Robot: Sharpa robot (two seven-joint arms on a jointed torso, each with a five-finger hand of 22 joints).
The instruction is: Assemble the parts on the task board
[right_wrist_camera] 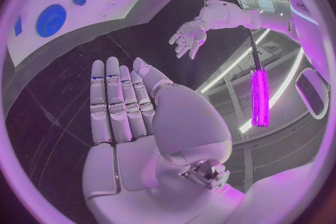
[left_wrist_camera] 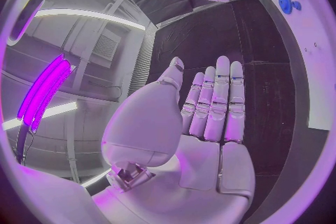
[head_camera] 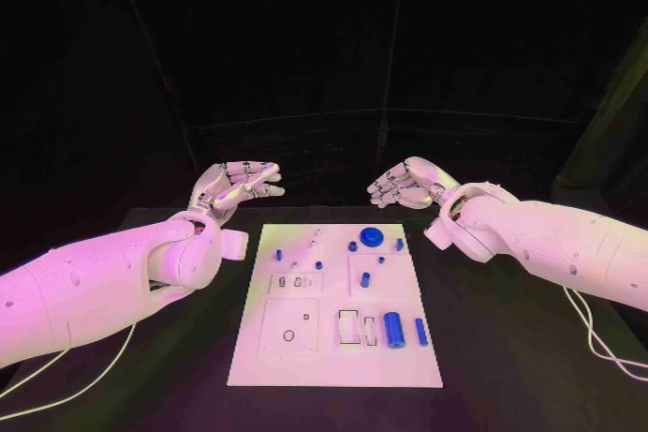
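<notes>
— What's laid out over there?

— A black bench, and in the middle of it the white task board, lying flat, long side running away from the robot. Both arms are raised beyond the board's far end, one to each side.

— And the hands?

— The left hand is up off the bench, palm bare, fingers straight and side by side, holding nothing. The right hand mirrors it (fingers a little curled from where I stand), also empty. Neither touches the board.

— The parts?

— All on the board. A blue disc sits near the far edge, a fat blue cylinder lies near the front right with a thin blue rod just beside it, and small blue pegs stand scattered between.
</notes>
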